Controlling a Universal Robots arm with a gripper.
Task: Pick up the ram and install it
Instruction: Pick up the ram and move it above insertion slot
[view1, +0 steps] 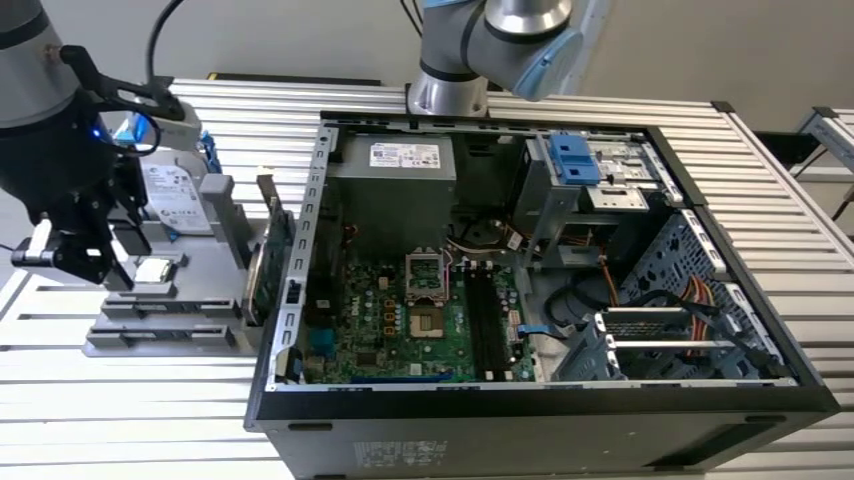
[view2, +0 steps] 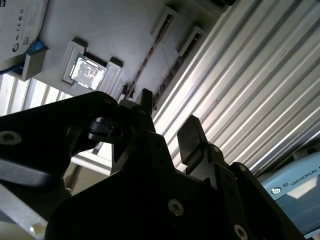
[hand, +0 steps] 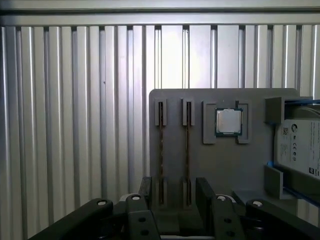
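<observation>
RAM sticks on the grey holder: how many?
2, both on edge in neighbouring slots of the grey holder: one ram stick next to the processor chip, the other ram stick one slot beyond. Their near ends show between the open gripper's fingers.

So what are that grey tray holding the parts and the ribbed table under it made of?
The grey tray looks like matte plastic, possibly printed: it is a flat, even grey with no shine and has blocky moulded slots. The ribbed table looks like bare aluminium: its pale silvery ridges catch bright streaks of light. Neither is certain from looks alone.
</observation>
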